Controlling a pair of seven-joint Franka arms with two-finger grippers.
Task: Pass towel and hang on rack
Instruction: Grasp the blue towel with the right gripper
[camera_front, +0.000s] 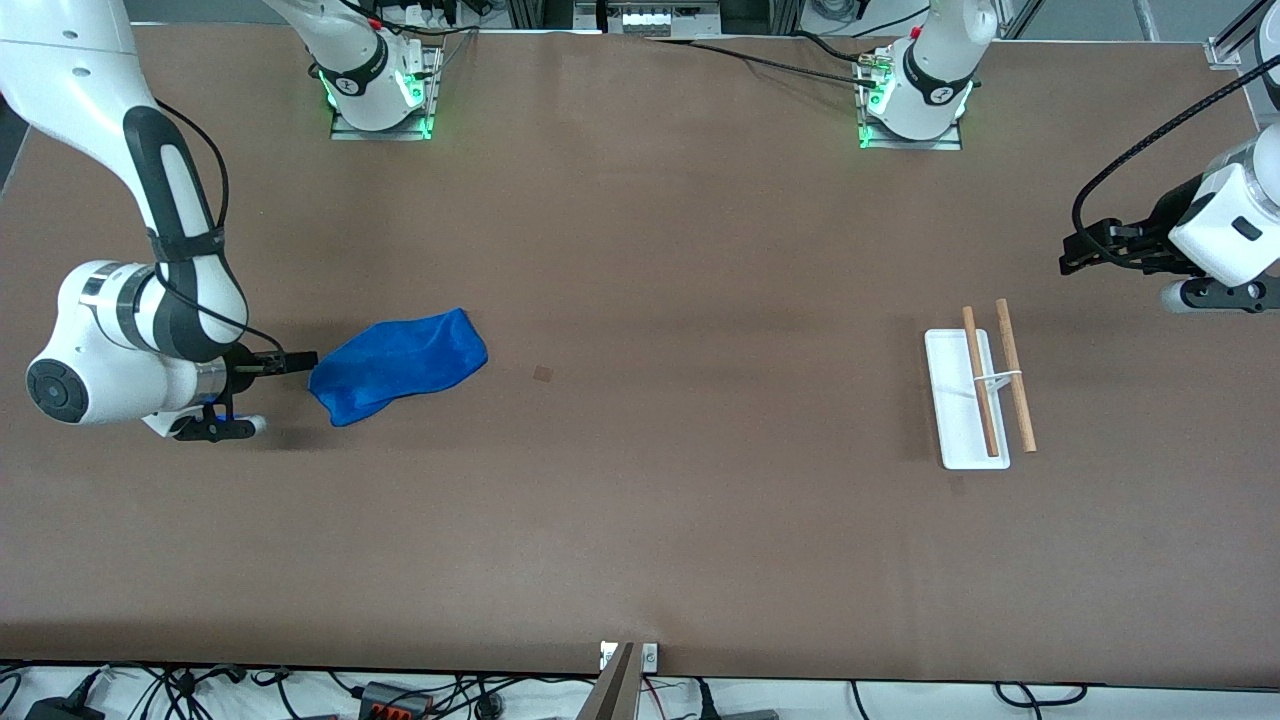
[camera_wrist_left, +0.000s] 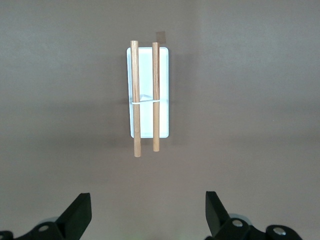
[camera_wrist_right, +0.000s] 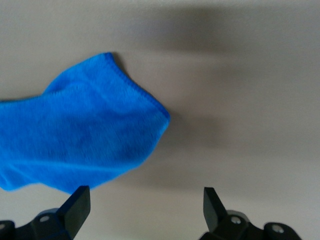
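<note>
The blue towel (camera_front: 400, 365) (camera_wrist_right: 85, 135) lies crumpled flat on the brown table toward the right arm's end. My right gripper (camera_front: 300, 362) (camera_wrist_right: 145, 192) hovers low just beside the towel's end, open, with only bare table between its fingers. The rack (camera_front: 960, 440) (camera_wrist_left: 164, 90), a white base carrying two wooden rods (camera_front: 1015, 375), stands toward the left arm's end. My left gripper (camera_front: 1072, 255) (camera_wrist_left: 147, 199) hangs open and empty above the table, apart from the rack, on the side toward its arm's end.
A small dark square mark (camera_front: 543, 373) sits on the table between towel and rack. The arm bases (camera_front: 380, 90) (camera_front: 915, 95) stand along the table edge farthest from the front camera. Cables lie off the table edge nearest the camera.
</note>
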